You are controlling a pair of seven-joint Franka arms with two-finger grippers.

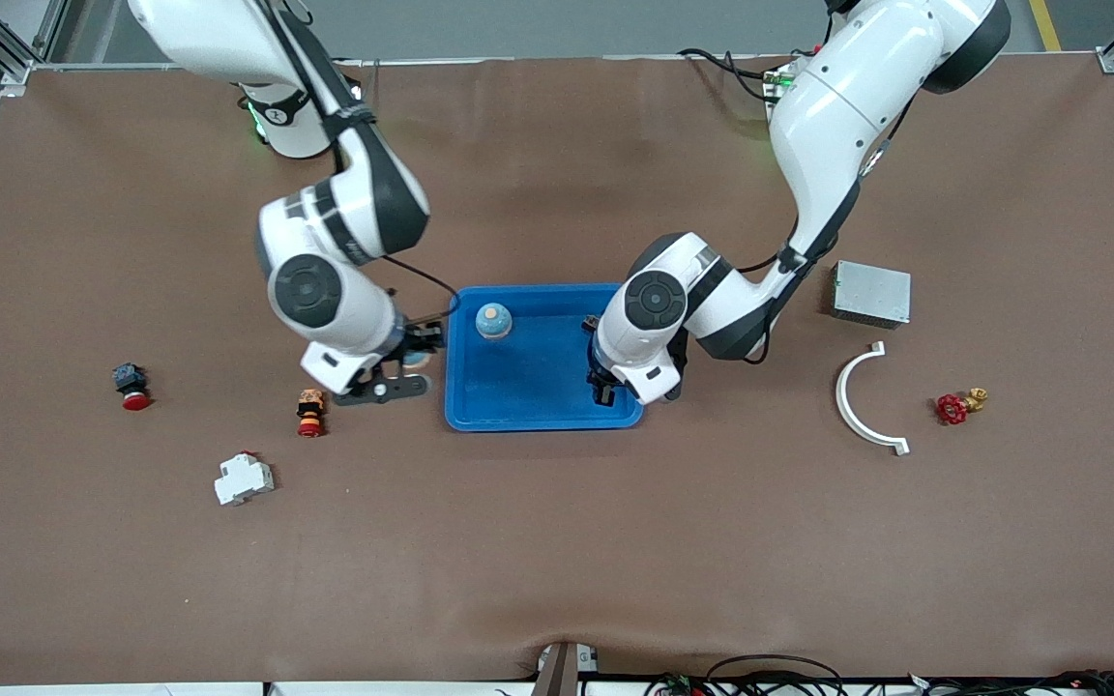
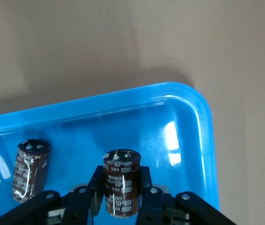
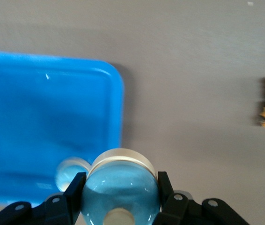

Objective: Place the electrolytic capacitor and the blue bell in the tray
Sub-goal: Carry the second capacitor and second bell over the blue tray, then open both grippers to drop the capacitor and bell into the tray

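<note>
Right now your left gripper point(image 1: 603, 390) is clenched on an electrolytic capacitor point(image 2: 121, 185), held on its side low over the tray point(image 1: 538, 411), at the tray end toward the left arm's end of the table. A second capacitor point(image 2: 29, 171) already sits in the tray beside it. The tray lies about mid-table. Your right gripper point(image 1: 414, 356) grips a blue bell point(image 3: 121, 183) just beside the tray's rim toward the right arm's end. Another bell point(image 1: 493, 321) rests inside the tray, near its corner toward the robots' edge. You also have a grey metal box point(image 1: 870, 293) and a white curved piece point(image 1: 864, 398) toward the left arm's end
</note>
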